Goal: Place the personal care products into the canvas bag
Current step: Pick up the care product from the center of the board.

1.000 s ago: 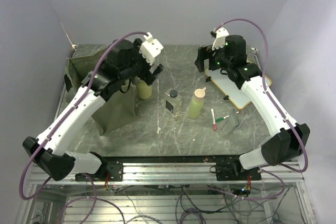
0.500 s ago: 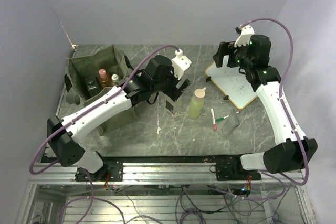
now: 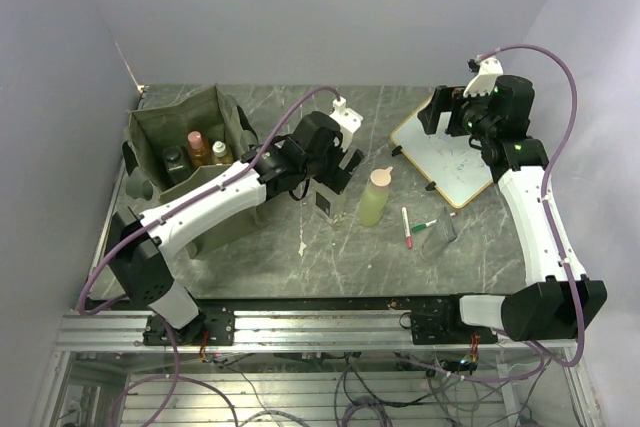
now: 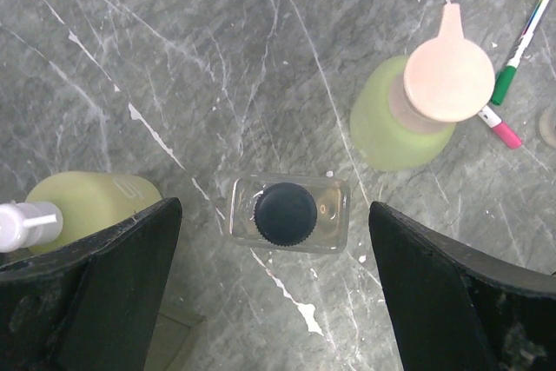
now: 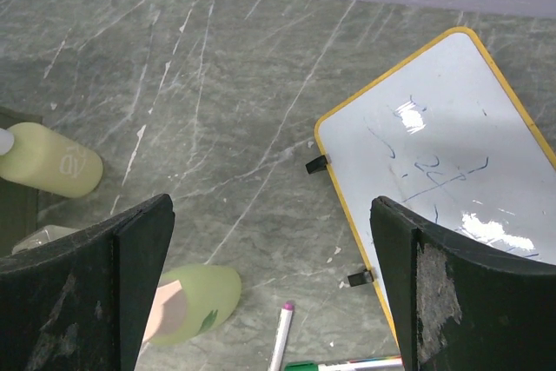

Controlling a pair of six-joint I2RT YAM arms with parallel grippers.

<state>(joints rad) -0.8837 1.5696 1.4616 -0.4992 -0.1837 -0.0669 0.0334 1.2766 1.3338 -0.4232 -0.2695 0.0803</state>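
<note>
The olive canvas bag (image 3: 225,227) stands upright at the left, with three bottles inside, among them an orange one (image 3: 197,147). My left gripper (image 3: 335,169) is open and hangs over a clear bottle with a black cap (image 4: 288,213), which sits below its fingers (image 4: 122,267). A light green bottle with a beige cap (image 3: 375,197) stands to its right and also shows in the left wrist view (image 4: 417,106). A pale yellow-green pump bottle (image 4: 87,206) stands by the bag. My right gripper (image 3: 445,112) is open and empty, high above the table (image 5: 271,206).
A white whiteboard with a yellow-wood frame (image 3: 450,162) lies at the back right. A pink-tipped marker (image 3: 406,227) and a green marker (image 3: 424,225) lie in front of it. Grey walls close in the back and both sides.
My left gripper has swung right from beside the bag to over the clear bottle. My right gripper has drawn back to the right and up over the whiteboard.
</note>
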